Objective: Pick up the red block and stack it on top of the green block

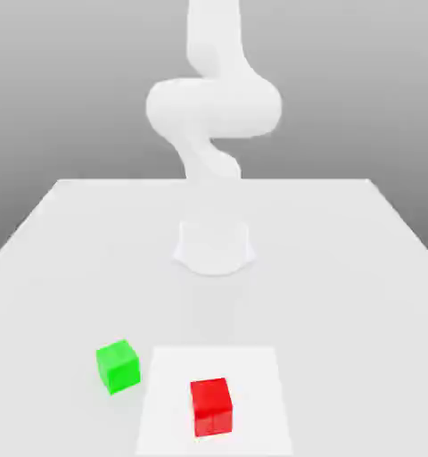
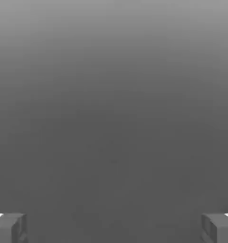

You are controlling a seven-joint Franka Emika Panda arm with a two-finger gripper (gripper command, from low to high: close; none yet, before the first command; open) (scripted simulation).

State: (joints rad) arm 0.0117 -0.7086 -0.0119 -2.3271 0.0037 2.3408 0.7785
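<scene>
White tabletop (image 1: 66, 259) under plain grey backdrop
Red block (image 1: 210, 406) on paler square patch (image 1: 253, 375), green block (image 1: 118, 365) just beside; gripper (image 2: 114, 228) spread wide, holding nothing

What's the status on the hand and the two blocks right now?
Hand open, holding nothing. Red block on the table, green block apart to its exterior-view left, not stacked. Nothing on either block.
</scene>
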